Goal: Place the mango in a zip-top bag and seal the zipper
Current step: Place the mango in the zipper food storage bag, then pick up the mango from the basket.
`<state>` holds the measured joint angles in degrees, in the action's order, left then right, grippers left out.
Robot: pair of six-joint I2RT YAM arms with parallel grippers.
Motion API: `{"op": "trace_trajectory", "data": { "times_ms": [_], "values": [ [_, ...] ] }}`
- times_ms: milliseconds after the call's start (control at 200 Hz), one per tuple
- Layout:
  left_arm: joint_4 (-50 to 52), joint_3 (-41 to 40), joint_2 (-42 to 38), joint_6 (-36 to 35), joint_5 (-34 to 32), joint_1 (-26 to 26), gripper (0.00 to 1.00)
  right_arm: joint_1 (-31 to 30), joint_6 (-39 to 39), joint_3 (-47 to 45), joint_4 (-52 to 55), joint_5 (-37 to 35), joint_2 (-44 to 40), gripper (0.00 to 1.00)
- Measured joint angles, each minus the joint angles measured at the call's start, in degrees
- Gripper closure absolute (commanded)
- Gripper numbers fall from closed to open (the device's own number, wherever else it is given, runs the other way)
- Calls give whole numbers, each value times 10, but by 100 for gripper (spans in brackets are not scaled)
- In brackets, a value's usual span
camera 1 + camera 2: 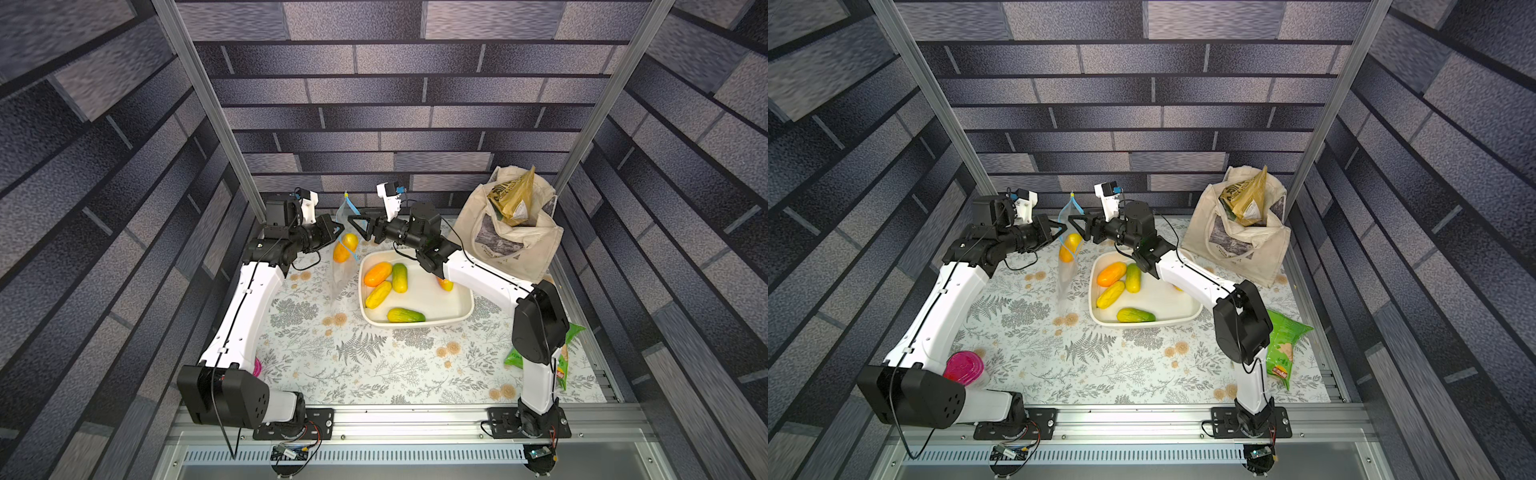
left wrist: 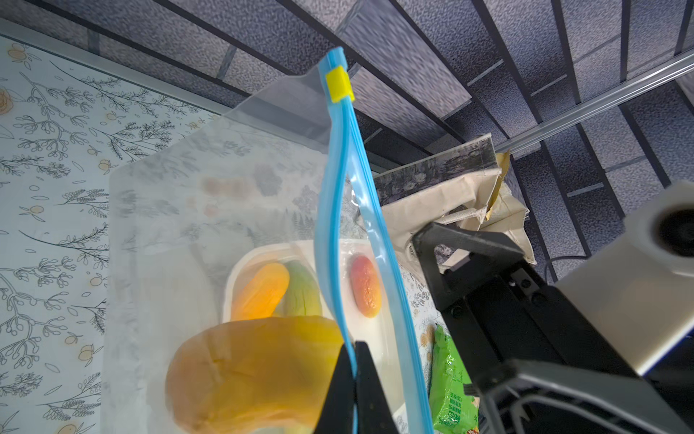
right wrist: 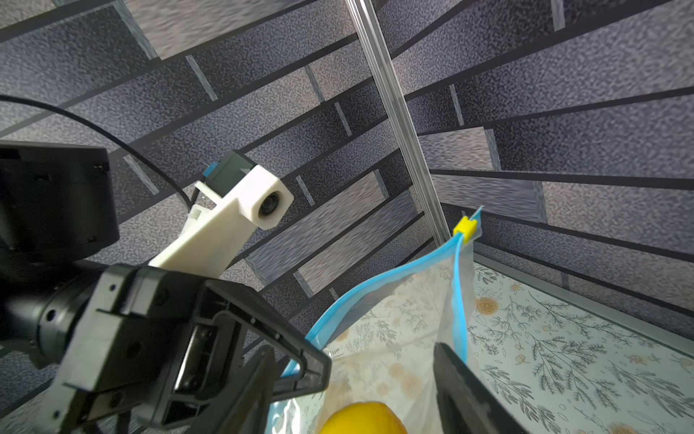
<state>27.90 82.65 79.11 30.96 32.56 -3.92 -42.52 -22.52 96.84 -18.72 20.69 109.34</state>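
Now the zip-top bag (image 1: 340,286) is hanging, mango (image 1: 345,246) inside. The left gripper (image 1: 338,228) is clenching its jaws on the zipper (image 2: 340,210), with the right gripper (image 1: 354,227) hovering at the bag's three o'clock, jaws released. In both top views the zipper is running six-to-twelve, yellow slider (image 2: 339,85) at twelve.

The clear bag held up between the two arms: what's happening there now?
The left claw is pinched shut on the zipper, holding the zip-top bag up with a mango inside. The right claw stands open beside the bag's mouth, gripping nothing. The zipper's two blue strips gape apart, so sealing is not yet done.
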Motion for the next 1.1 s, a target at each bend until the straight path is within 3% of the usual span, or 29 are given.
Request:
{"op": "trace_trajectory", "data": {
  "times_ms": [265,501,701,917,1102],
  "values": [
    [-4,-14,-17,-2,-5,14,100,0,52,64,253,-61,-70,25],
    [24,-9,5,-26,-22,-1,100,8,61,34,401,-152,-60,23],
    [53,-4,60,-42,-52,-27,100,24,53,20,499,-239,28,22],
    [60,10,83,-42,-59,-45,100,32,43,48,559,-264,150,22],
    [61,38,92,-42,-59,-48,100,32,38,90,591,-273,200,24]
  ]
}}
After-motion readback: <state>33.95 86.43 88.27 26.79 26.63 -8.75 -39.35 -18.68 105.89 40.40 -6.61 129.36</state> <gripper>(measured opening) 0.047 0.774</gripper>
